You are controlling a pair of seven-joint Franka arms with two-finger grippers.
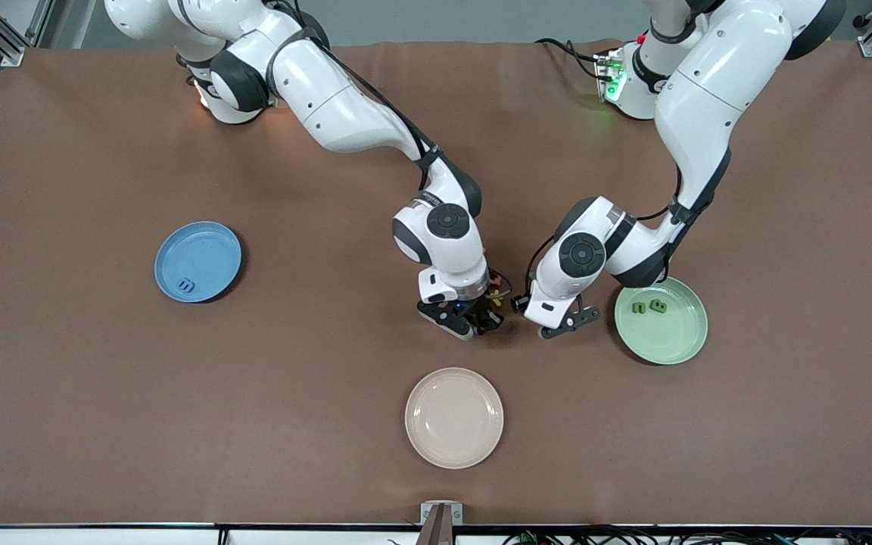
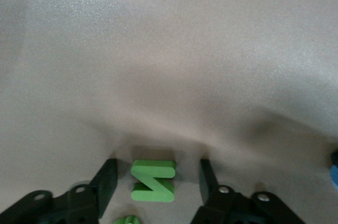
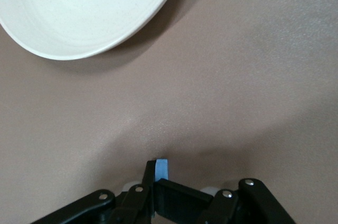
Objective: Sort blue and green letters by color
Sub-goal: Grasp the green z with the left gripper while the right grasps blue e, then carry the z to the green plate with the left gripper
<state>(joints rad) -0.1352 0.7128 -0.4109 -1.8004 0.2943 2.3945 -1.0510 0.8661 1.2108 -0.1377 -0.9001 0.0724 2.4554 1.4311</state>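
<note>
My left gripper (image 1: 568, 324) is low at the table beside the pale green plate (image 1: 682, 344), open. In the left wrist view its fingers (image 2: 108, 182) straddle a green Z-shaped letter (image 2: 153, 180) lying flat, without touching it. A second green letter (image 2: 127, 220) shows just at my wrist. My right gripper (image 1: 474, 324) is low at the table's middle and is shut on a blue letter (image 3: 162, 167), held on edge. Two green letters (image 1: 639, 307) (image 1: 658, 306) lie in the pale green plate. One blue letter (image 1: 185, 285) lies in the blue plate (image 1: 213, 246).
A cream plate (image 1: 454, 446) stands nearer to the front camera than both grippers and shows in the right wrist view (image 3: 79, 7). A few orange and yellow letters (image 1: 495, 294) lie between the two grippers. A blue bit (image 2: 335, 174) sits at the edge of the left wrist view.
</note>
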